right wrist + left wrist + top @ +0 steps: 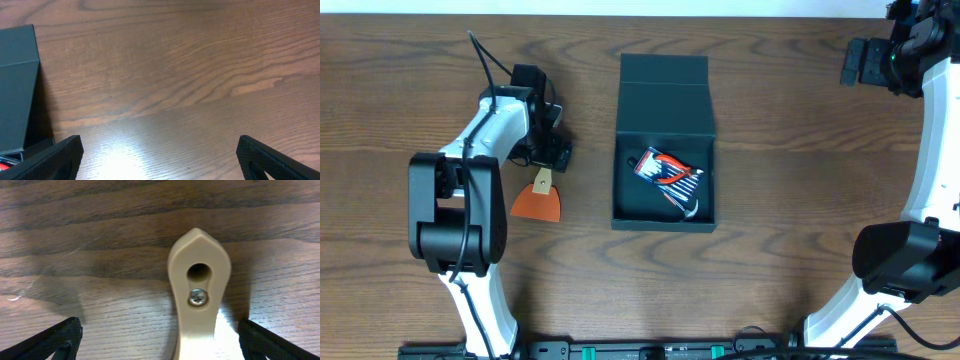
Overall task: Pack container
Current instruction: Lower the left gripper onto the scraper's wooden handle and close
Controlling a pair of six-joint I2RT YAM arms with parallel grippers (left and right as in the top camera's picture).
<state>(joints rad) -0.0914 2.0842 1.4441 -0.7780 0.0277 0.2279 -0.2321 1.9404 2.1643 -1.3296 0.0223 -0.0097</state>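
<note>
Container (632, 205) at centre of table (790, 220), lid (664, 75) thrown back, open. Red-handled pliers (670, 172) already inside. Scraper (537, 200) lies left of container, apart from it, not yet packed. Step judged: approach to pick up scraper. Left gripper (552, 152) poised above scraper handle (199, 295), fingers (55, 340) wide apart either side of it, holding nothing. Next move calls for descent, closing on handle, carry to container. Right gripper (865, 62) at far right corner, fingers apart, empty, well clear of container.
</note>
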